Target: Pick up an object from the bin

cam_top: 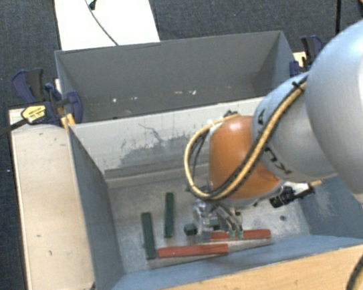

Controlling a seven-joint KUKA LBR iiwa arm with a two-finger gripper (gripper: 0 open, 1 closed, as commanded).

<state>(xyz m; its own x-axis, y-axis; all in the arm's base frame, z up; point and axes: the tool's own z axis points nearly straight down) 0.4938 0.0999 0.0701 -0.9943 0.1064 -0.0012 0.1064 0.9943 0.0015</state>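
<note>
Reaching into the bin (pixel 96 208), the gripper (pixel 220 228) sits above two red sticks (pixel 184 250); its open or closed state is indeterminable.

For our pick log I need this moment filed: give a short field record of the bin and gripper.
bin: grey metal
gripper: low inside, above the shorter red stick at its left end
longer red stick: flat along the front wall
left green stick: lying flat, apart from the gripper
right green stick: slightly tilted, beside it
</note>
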